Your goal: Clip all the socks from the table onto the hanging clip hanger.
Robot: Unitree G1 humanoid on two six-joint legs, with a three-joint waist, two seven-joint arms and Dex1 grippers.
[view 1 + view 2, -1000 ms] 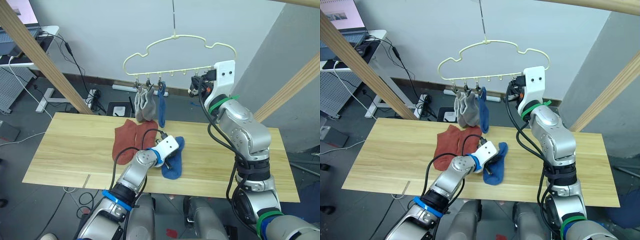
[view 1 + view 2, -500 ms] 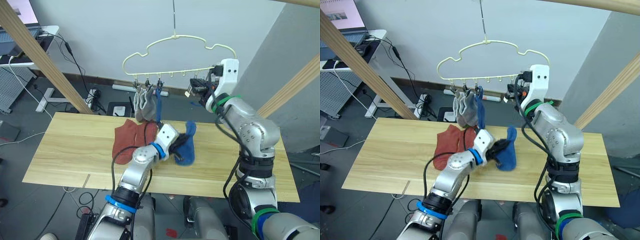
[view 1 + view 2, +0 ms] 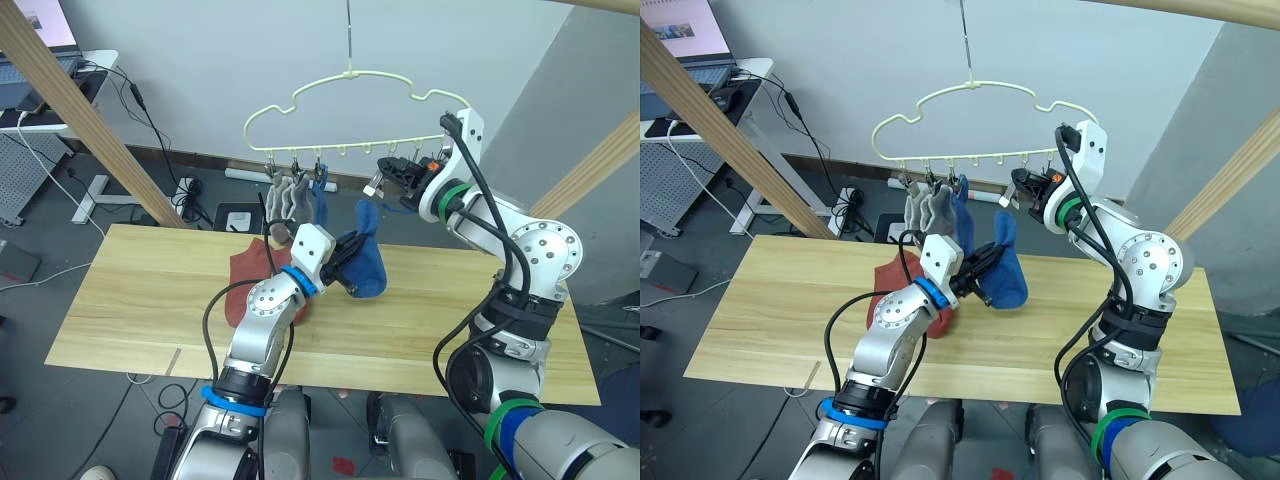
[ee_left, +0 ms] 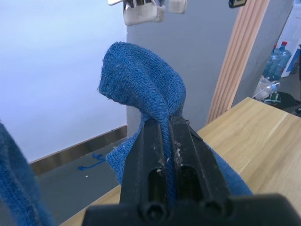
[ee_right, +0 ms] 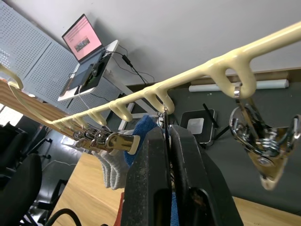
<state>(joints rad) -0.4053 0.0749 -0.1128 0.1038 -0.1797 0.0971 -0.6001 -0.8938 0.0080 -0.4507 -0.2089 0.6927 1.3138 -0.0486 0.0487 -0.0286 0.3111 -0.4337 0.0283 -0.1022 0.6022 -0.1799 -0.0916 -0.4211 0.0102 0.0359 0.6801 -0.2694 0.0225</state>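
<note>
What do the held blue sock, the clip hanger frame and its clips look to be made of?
Blue sock in the left gripper: soft knitted fabric; ribbed weave and fuzzy edge show. Clip hanger: pale yellow, smooth, probably plastic-coated wire or plastic; its thin rounded rod cannot settle which. Clip: shiny metal with a coiled spring.

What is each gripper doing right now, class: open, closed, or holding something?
Left gripper: closed on the blue sock, lifted off the table.
Right gripper: closed on a metal clip of the clip hanger.
</note>
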